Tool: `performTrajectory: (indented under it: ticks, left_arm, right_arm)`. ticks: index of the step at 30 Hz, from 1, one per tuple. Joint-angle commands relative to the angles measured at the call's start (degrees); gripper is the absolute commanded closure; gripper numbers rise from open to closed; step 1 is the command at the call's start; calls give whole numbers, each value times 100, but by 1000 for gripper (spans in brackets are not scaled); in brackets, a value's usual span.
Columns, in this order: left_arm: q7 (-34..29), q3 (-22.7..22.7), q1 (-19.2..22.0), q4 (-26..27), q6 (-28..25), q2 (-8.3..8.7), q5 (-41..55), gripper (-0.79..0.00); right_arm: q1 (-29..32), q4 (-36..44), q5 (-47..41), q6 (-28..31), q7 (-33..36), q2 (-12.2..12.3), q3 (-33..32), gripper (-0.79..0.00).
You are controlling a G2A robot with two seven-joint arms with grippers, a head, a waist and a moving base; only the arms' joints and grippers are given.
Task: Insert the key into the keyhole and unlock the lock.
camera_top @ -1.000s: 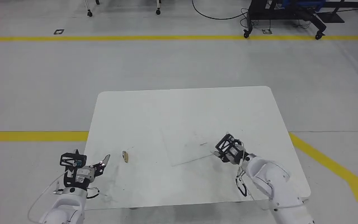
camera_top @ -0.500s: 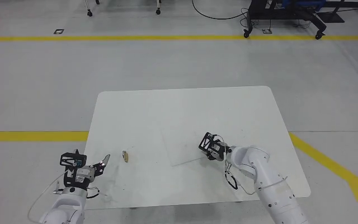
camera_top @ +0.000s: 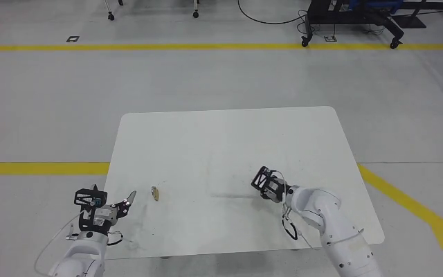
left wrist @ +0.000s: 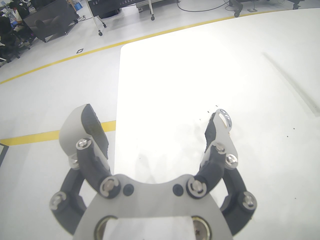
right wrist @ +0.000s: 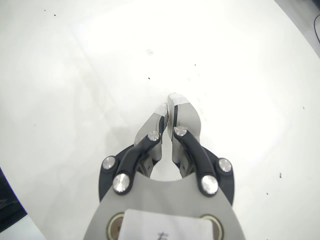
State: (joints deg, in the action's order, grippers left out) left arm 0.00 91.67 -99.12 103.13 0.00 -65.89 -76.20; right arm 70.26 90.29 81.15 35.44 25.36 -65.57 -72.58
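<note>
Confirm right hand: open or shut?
Shut. In the right wrist view the right hand has its fingertips pressed together over the table. Whether anything is pinched between them: cannot tell.

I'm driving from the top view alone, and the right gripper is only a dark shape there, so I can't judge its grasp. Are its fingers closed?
Observer: Yes. The right wrist view shows the right gripper with fingertips pressed together, held well above the table; I can't tell if anything thin is pinched.
Operator: And the left?
Observer: The left gripper is wide open, nothing between its fingers.
Operator: The small thing beside it?
Observer: It peeks from behind one fingertip, outside the gap, silvery with an orange spot.
</note>
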Motion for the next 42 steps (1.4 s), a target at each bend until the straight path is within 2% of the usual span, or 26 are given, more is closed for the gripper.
performTrajectory:
  ticks: [1, 4, 8, 15, 18, 20, 23, 26, 30, 34, 38, 40, 42]
  left_arm:
    - [0, 0, 0, 0, 0, 0, 0, -785]
    - [0, 0, 0, 0, 0, 0, 0, -785]
    - [0, 0, 0, 0, 0, 0, 0, -785]
    - [9, 8, 3, 16, -1, 1, -19, -785]
    - [-65, 68, -121, 515, 167, 17, -624, -785]
    - [-361, -39, -165, 956, -83, 32, -944, -785]
    - [-1114, -275, 24, 1523, -578, 57, -1448, -785]
    - [-2020, -757, 440, 1777, -1141, 55, -1746, -785]
    - [-3394, -1685, 1402, 1613, -1476, -14, -2477, -785]
    - [-4237, -2579, 2459, 957, -1223, -201, -2499, -785]
    - [-4890, -3178, 3367, 199, -867, -424, -1942, -785]
    - [-4967, -3466, 3624, -50, -633, -515, -1999, -785]
    - [-4883, -3644, 3723, -197, -614, -572, -1926, -785]
  right_arm:
    - [141, 133, 43, -43, -81, 20, -67, 0]
    - [297, 257, 158, -226, -155, 37, -116, 0]
    - [438, 469, 651, -836, -107, 33, -58, 0]
    - [452, 490, 679, -858, -118, 35, -61, 0]
    - [467, 478, 674, -876, -138, 34, -58, 0]
    - [451, 439, 782, -878, -42, 34, -12, 0]
    - [423, 488, 1015, -710, 31, 34, 156, 0]
    - [456, 561, 1216, -573, -10, 42, 263, 0]
    - [525, 664, 1199, -216, -221, 74, 243, 0]
    - [588, 715, 1244, -51, -366, 103, 195, 0]
    - [633, 756, 1375, -13, -434, 120, 206, 0]
    - [679, 812, 1369, -16, -522, 131, 168, 0]
    - [769, 904, 1293, 17, -679, 153, 54, 0]
